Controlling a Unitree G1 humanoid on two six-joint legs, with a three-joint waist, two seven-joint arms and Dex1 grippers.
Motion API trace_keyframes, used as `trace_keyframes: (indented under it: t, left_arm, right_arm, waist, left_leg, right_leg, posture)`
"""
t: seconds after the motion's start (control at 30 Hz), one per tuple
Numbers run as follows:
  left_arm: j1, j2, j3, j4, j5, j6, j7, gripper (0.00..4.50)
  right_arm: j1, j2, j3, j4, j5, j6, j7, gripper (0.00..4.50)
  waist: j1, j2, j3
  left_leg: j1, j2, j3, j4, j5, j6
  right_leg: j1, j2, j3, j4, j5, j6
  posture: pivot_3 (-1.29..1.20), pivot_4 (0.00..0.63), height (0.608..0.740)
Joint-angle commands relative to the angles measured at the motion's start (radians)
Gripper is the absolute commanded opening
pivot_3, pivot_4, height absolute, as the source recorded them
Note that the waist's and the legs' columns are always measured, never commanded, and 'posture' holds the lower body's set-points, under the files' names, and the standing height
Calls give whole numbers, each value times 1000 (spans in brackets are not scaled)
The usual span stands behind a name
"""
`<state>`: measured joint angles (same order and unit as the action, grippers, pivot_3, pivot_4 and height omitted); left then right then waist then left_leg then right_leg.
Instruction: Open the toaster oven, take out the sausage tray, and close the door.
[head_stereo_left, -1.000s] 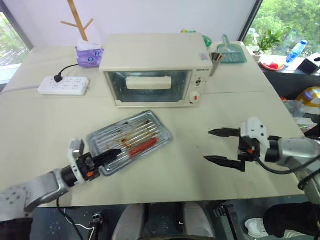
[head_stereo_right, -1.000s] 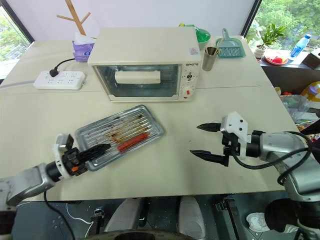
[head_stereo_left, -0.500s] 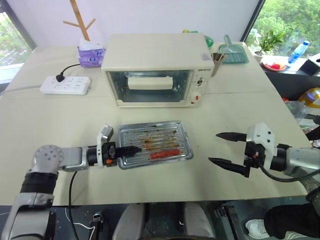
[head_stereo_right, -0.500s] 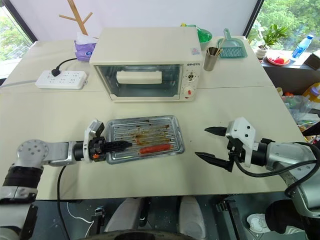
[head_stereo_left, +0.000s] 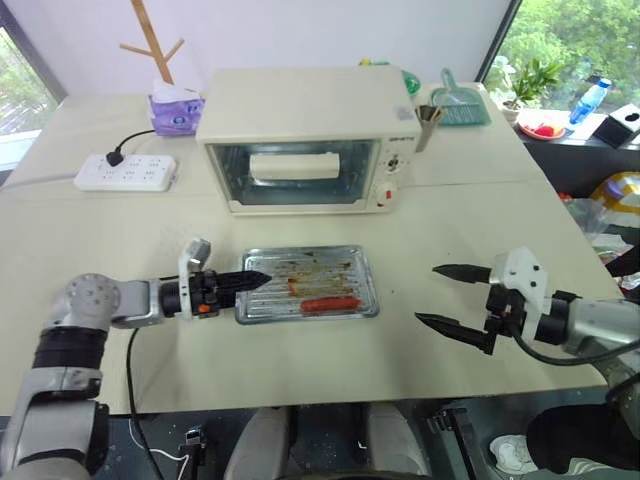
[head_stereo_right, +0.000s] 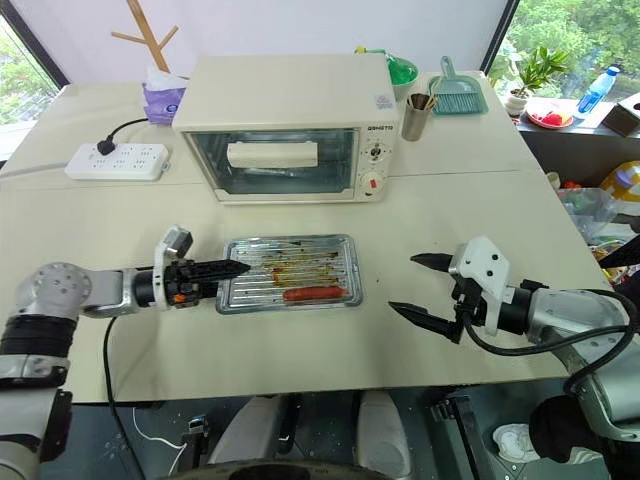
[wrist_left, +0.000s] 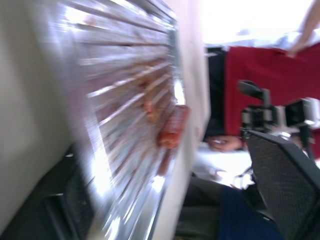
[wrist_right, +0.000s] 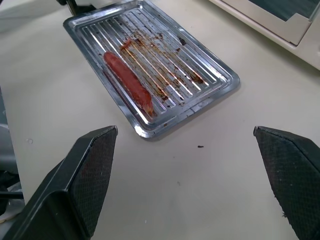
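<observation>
- Currently, the sausage tray lies flat on the table, in front of the toaster oven and apart from it, long side parallel to the oven front.
- One red sausage lies on the ribbed tray floor near the front edge; brown grease streaks mark the ribs behind it.
- Left gripper: positioned at the left short end of the tray, fingertips at the tray rim. In the head views the black fingers look close together, but they are open and have let go of the rim.
- Right gripper: held above the table to the right of the tray, well apart from it. Its two fingers are spread wide with nothing between them.
- Door: shut against the oven body, with the white bar handle across the glass.
- Beside the oven, to the left: a white power strip and a purple tissue box.
- Beside the oven, to the right: a metal cup and a teal dustpan.
</observation>
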<state>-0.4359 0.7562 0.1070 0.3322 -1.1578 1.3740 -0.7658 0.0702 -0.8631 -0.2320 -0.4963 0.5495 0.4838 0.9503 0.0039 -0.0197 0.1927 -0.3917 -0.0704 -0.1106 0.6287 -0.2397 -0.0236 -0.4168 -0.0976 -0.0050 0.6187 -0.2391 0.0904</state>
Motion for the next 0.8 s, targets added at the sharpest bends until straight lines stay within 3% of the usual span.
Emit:
trace_keyframes:
  t: [0.03, 0.2, 0.37, 0.5, 0.8]
  left_arm:
    - [78, 123, 29, -85, 140, -102, -28, 4451]
    - [250, 288, 44, -259, 356, -468, -192, 4451]
    - [372, 407, 186, -466, 380, -671, -462, 4451]
    - [370, 462, 296, -587, 326, -675, -565, 4451]
    - [367, 472, 336, -598, 398, -725, -596, 4451]
  right_arm:
    - [-33, 7, 16, 17, -14, -36, 11, 4500]
    - [-80, 0, 33, 65, -11, -39, 43, 4500]
    - [-131, -50, 27, 98, 38, 10, 126, 4500]
    - [-189, -117, 23, 119, 103, 88, 207, 4500]
    - [-262, -143, 59, 143, 112, 126, 272, 4500]
  waist:
    - [-5, 0, 0]
    - [-16, 3, -1]
    - [-9, 3, 0]
    - [8, 4, 0]
    - [7, 5, 0]
  left_leg:
    - [0, 0, 0, 0, 0, 0]
    - [0, 1, 1, -3, 0, 0]
    - [-7, 1, 2, -3, 0, 0]
    - [-16, -1, 3, 0, 0, 0]
    - [-16, 0, 4, 1, 0, 1]
  right_leg:
    - [0, 0, 0, 0, 0, 0]
    - [-3, -1, 1, 0, 0, -1]
    - [-9, -2, 1, -2, 0, -1]
    - [-14, -5, 0, -4, 1, -2]
    - [-14, -2, -1, -5, 3, 2]
  posture:
    - [0, 150, 740]
    - [0, 150, 740]
    - [0, 150, 740]
    - [0, 150, 740]
    - [0, 150, 740]
